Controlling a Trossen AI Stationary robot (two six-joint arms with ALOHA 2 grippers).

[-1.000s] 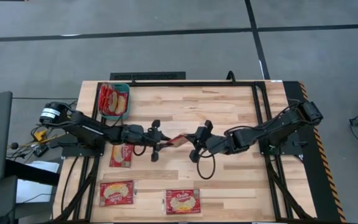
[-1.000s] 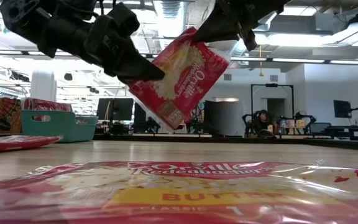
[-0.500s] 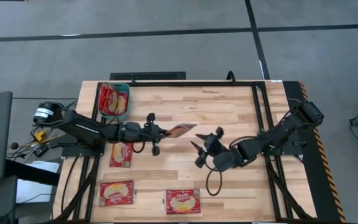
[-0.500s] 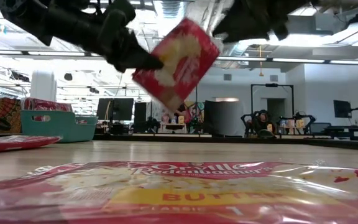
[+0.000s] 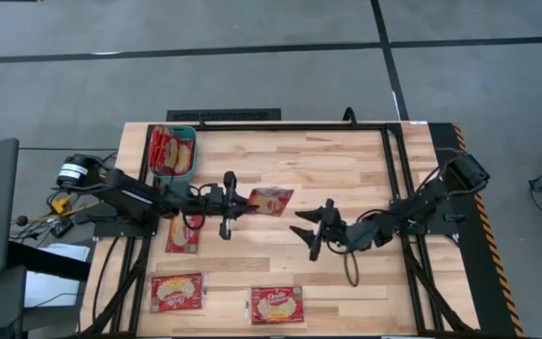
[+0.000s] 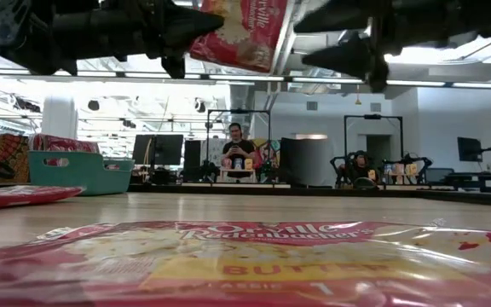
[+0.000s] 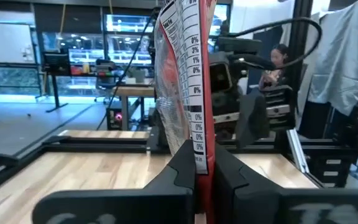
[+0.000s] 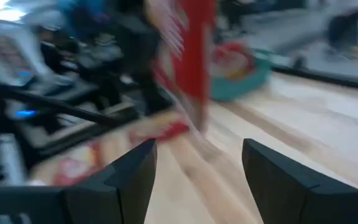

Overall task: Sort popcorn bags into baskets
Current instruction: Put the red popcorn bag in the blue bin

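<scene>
Above the wooden surface, we see the left gripper pinching a popcorn bag between its fingers; the right gripper hangs apart, fingers spread.

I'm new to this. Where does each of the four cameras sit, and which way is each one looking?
High view: overhead, straight down on the table, both arms, the basket.
Low view: table height, looking across; arms overhead, a person beyond.
Left wrist view: behind the left gripper, which pinches a popcorn bag.
Right wrist view: behind the open right gripper, facing the basket.
All four show that held bag.
</scene>
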